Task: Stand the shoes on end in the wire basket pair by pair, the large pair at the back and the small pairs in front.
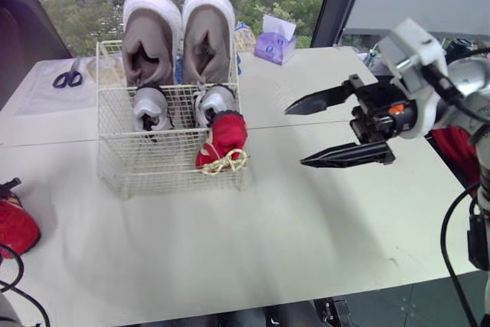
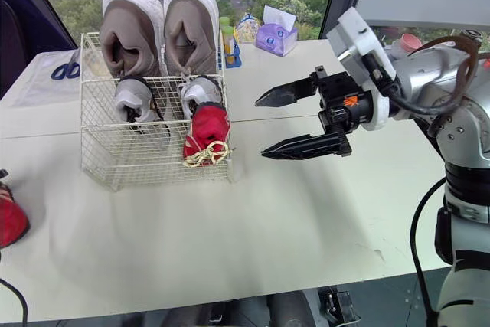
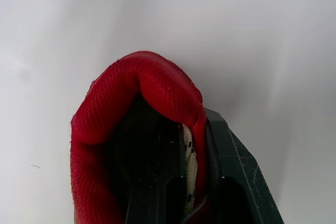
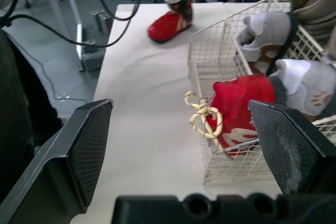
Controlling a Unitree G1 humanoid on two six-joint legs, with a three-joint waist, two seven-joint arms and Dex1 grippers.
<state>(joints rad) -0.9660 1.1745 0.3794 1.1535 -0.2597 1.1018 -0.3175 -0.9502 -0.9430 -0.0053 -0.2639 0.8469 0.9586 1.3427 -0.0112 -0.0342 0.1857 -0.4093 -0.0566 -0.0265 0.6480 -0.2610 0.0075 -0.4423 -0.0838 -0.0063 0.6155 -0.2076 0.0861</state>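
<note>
A white wire basket [image 1: 122, 168] stands on the table, left of centre. At its back the large beige pair [image 1: 153, 36] stands on end, with a small grey-white pair [image 1: 151, 106] in front of it. One small red shoe [image 1: 223, 139] with pale laces stands in the front right corner. My right gripper [image 1: 295, 136] hangs open to the right of the basket, a little apart from it and holding nothing. The second red shoe [image 1: 14, 226] lies at the table's left edge. My left gripper [image 3: 194, 156] is shut on its wall, one finger inside the shoe.
Blue scissors [image 1: 69, 76] lie at the back left. A purple tissue box [image 1: 276, 45] stands behind the basket on the right, with small colourful items [image 1: 245, 36] beside it. The table's front edge runs close below the arms.
</note>
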